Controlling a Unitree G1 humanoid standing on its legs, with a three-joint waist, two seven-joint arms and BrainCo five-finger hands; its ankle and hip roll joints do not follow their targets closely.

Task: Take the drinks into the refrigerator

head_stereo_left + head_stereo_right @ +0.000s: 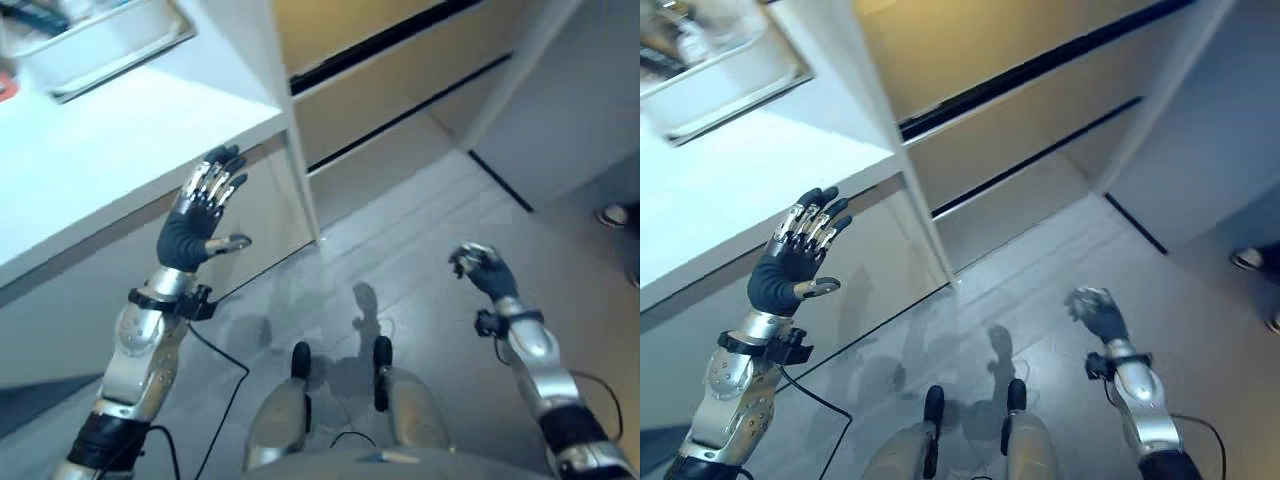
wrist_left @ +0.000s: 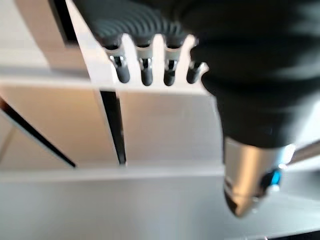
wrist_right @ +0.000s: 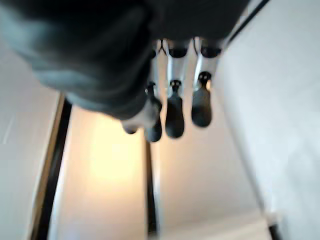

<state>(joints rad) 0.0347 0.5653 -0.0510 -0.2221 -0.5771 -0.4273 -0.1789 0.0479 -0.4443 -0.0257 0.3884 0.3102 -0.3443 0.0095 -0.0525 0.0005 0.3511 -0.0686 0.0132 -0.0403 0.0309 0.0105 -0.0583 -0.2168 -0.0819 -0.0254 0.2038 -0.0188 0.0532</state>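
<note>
Two hands, and neither one has a drink in it. My left hand (image 1: 200, 225) is up beside the edge of the white worktop (image 1: 110, 150), fingers (image 1: 212, 180) straight and spread, holding nothing. My right hand (image 1: 478, 268) hangs lower, over the grey floor (image 1: 400, 270), with its fingers loosely curled around nothing.

The drinks may be in the pale tray (image 1: 100, 45) at the far end of the worktop, where I can make out some blurry shapes, but I cannot tell for sure. That tray lies up and to the left of my left hand, so my left hand is much nearer to it than my right. I cannot tell which way the drinks stand.

Ahead of me are wide beige panels with dark gaps (image 1: 400, 40) between them and warm yellow light on their fronts. I think that is the refrigerator, so the drinks must go from the left over to there.

A person's shoe (image 1: 612, 214) is on the floor, far to the right.
</note>
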